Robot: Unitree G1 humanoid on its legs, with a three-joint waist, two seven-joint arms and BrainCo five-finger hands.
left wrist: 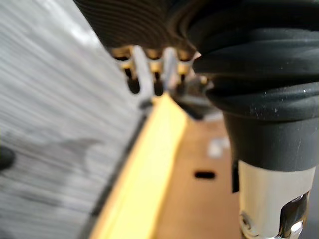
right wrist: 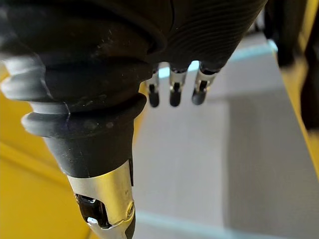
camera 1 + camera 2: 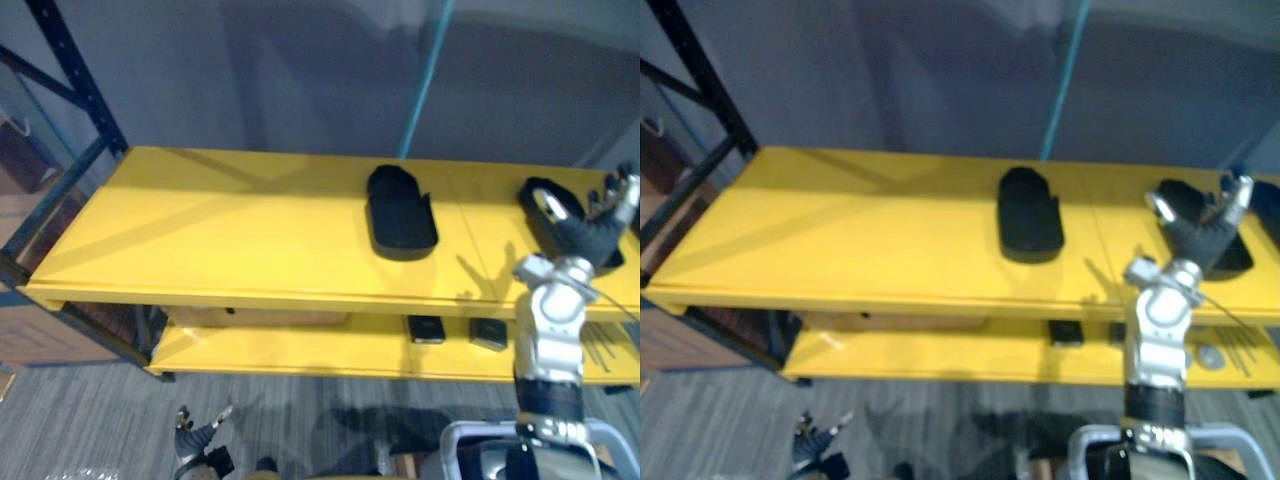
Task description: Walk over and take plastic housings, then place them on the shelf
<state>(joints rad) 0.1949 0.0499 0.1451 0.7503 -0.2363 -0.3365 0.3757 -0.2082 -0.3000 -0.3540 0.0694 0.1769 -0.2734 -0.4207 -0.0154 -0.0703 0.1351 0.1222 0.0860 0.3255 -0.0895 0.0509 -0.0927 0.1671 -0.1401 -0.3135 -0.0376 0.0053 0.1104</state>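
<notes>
Three black plastic housings lie on the top board of the yellow shelf (image 3: 230, 230). One housing (image 3: 400, 212) rests near the middle. Another housing (image 3: 535, 190) is at the right end, partly covered by my right hand (image 3: 598, 228), which is raised over it. In the right wrist view its fingers (image 2: 172, 92) are straight and hold nothing. Whether they touch the housing I cannot tell. My left hand (image 3: 195, 437) hangs low by the floor at the lower left, its fingers (image 1: 149, 74) relaxed and empty.
The lower yellow board (image 3: 300, 355) carries two small dark items (image 3: 427, 328) and a brown box (image 3: 260, 318). A dark blue rack post (image 3: 75, 70) stands at the left end. A teal pole (image 3: 425, 80) rises behind the shelf. Grey carpet lies below.
</notes>
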